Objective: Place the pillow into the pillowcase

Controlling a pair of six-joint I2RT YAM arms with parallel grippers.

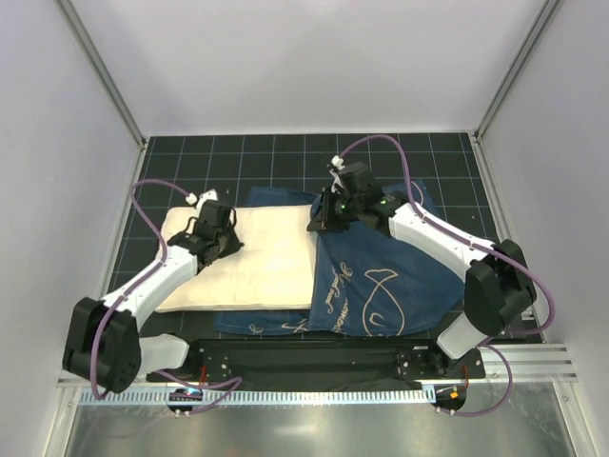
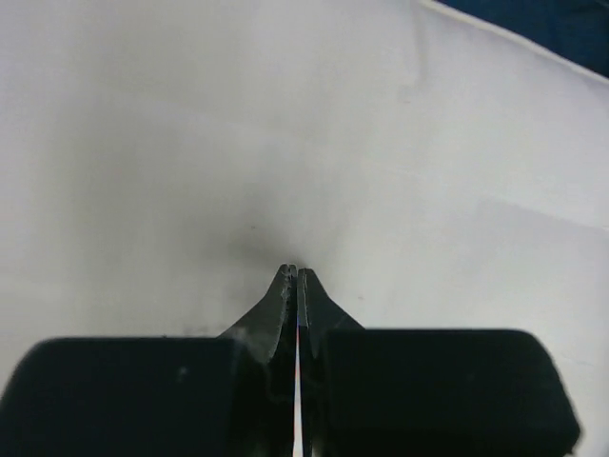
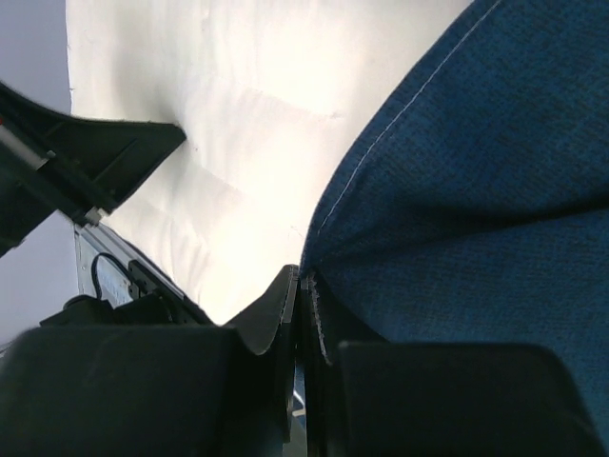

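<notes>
The cream-white pillow [image 1: 257,262] lies flat at the left-centre of the mat. Its right end is under the upper layer of the navy pillowcase [image 1: 390,276], and the lower layer shows beneath the pillow's near edge. My left gripper [image 1: 226,243] is shut, with its tips [image 2: 296,271] pressed into the pillow's top [image 2: 285,143]. My right gripper [image 1: 321,223] is shut on the hemmed opening edge of the pillowcase [image 3: 476,171], which it holds over the pillow [image 3: 247,124]. Its tips [image 3: 301,276] pinch the blue cloth. The pillow's tag is not in view.
A black grid mat [image 1: 190,157] covers the table inside white walls [image 1: 57,143]. A metal rail [image 1: 314,386] runs along the near edge. A corner of the pillowcase [image 2: 561,24] shows in the left wrist view. The left gripper's dark finger [image 3: 114,157] shows in the right wrist view.
</notes>
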